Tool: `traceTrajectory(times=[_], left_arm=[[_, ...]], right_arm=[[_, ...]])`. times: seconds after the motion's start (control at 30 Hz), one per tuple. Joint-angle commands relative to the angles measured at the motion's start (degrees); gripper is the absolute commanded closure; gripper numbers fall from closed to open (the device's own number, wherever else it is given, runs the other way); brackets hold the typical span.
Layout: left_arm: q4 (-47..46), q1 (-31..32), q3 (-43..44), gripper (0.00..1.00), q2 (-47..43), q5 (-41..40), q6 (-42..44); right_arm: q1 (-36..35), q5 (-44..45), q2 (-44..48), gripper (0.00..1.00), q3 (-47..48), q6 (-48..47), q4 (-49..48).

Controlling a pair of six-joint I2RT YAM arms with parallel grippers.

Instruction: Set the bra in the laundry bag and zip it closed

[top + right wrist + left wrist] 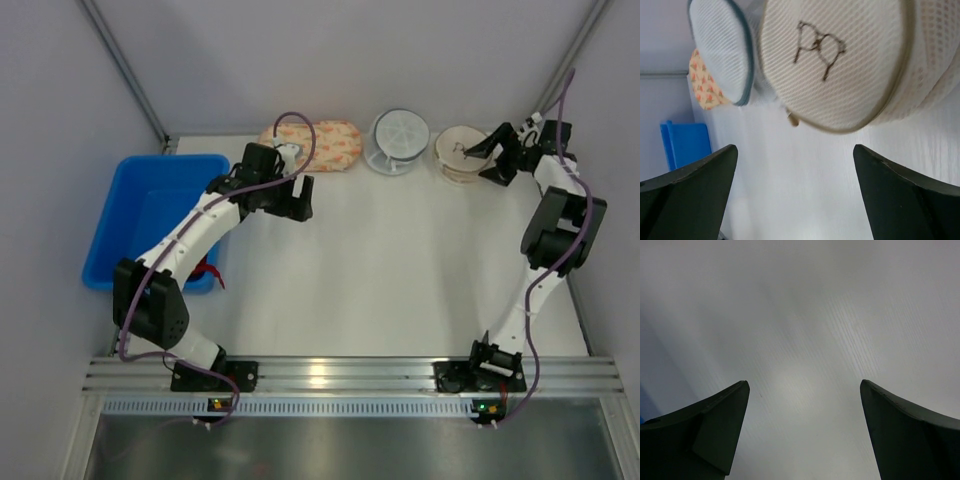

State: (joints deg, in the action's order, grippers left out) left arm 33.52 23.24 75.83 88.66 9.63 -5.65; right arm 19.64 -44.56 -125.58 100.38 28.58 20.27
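Observation:
The laundry bag (458, 157) is a round beige mesh clamshell at the back right of the table. In the right wrist view it (840, 60) shows a dark mark on top and a small zip pull (792, 119) at its rim, with the two domes lying together. My right gripper (487, 160) is open and empty just beside the bag, and in its own view it (795, 165) is short of the zip pull. My left gripper (300, 205) is open and empty over bare table, as its wrist view (804, 390) shows. The bra is not in view.
A blue bin (150, 215) stands at the left with a red cloth (210, 272) at its near corner. An oblong peach floral pouch (318, 146) and a white round ribbed container (398, 140) stand along the back wall, left of the bag.

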Motion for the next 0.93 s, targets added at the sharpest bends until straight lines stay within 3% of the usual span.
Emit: traceTrajectory(times=[0.0,0.2,0.43,0.57,0.9], left_arm=[[3.3,-0.8,4.5,0.02,0.5,1.0,3.4],[3.7,-1.4,3.0,0.02,-0.2,1.1,4.2],[3.6,-1.5,0.6,0.02,-0.2,1.9,3.2],[3.6,-1.4,-1.6,0.02,-1.4,2.8,3.4],[3.7,-1.5,-1.6,0.02,-2.3,3.2,2.7]], right_arm=[[0.6,-1.1,16.1,0.01,-2.0,-13.6,7.8],[-3.6,0.3,32.2,0.01,-15.3,-30.7,22.2],[-18.0,9.3,50.9,0.01,-33.7,-33.9,19.8],[-25.4,11.5,55.3,0.01,-39.9,-32.9,17.7],[-29.0,12.2,57.8,0.01,-42.1,-33.5,18.7]])
